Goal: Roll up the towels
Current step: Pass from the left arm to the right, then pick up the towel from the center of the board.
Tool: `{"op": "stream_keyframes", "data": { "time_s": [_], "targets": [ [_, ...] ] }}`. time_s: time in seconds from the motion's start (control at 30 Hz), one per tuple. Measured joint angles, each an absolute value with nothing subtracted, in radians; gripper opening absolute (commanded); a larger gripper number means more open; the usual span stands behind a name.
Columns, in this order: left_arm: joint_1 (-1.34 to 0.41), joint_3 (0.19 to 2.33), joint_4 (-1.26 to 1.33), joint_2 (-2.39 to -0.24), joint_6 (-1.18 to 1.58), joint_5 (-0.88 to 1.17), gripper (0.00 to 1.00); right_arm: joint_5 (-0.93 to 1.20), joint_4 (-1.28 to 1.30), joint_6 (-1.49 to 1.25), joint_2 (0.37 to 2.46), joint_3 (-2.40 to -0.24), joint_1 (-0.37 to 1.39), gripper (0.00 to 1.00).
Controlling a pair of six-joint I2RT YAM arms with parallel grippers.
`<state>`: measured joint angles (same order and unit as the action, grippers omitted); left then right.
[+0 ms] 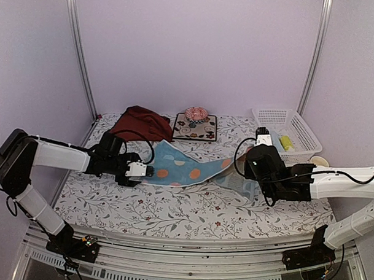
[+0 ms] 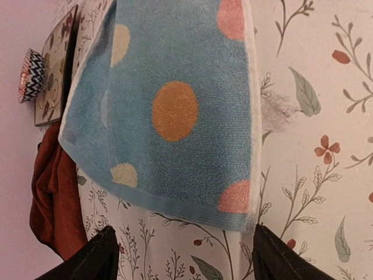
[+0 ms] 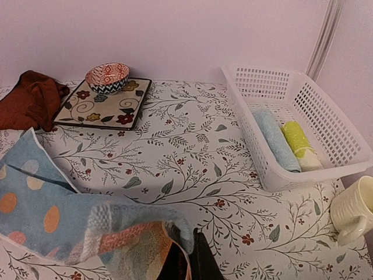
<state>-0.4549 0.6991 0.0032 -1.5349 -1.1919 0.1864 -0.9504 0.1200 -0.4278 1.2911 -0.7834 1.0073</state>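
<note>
A light blue towel [image 1: 186,167] with coloured dots stretches across the table between my two grippers. My right gripper [image 1: 247,173] is shut on its right end and holds that corner [image 3: 134,233] bunched and lifted; in the right wrist view the right gripper [image 3: 189,245] pinches the cloth. My left gripper [image 1: 150,171] stands open at the towel's left edge [image 2: 192,213]. Its fingers [image 2: 105,251] straddle bare tablecloth just short of the hem, with nothing between them. A dark red towel [image 1: 141,122] lies crumpled at the back left. Rolled pale blue [image 3: 274,137] and yellow [image 3: 298,140] towels lie in the basket.
A white basket [image 1: 304,141] stands at the back right, with a cream cup [image 1: 319,161] beside its near corner. A cream floral mat [image 1: 195,127] with a small patterned bowl [image 1: 195,113] on it sits at the back middle. The floral covering [image 1: 190,211] runs to the front edge.
</note>
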Motion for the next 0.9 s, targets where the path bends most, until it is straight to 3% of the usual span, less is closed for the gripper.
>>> {"op": "stream_keyframes", "data": {
  "time_s": [0.17,0.37,0.9],
  "targets": [
    [-0.455,0.706,0.003,-1.613,-1.248,0.147,0.77,-0.942,0.12,-0.431,1.289,-0.769,1.007,0.02],
    [-0.456,0.579,0.152,-1.546,-1.367,0.134,0.77,-0.928,0.119,-0.431,1.287,-0.759,1.005,0.02],
    [-0.513,0.62,0.217,-1.629,-1.508,0.015,0.56,-0.907,0.111,-0.434,1.238,-0.74,0.995,0.02]
  ]
}}
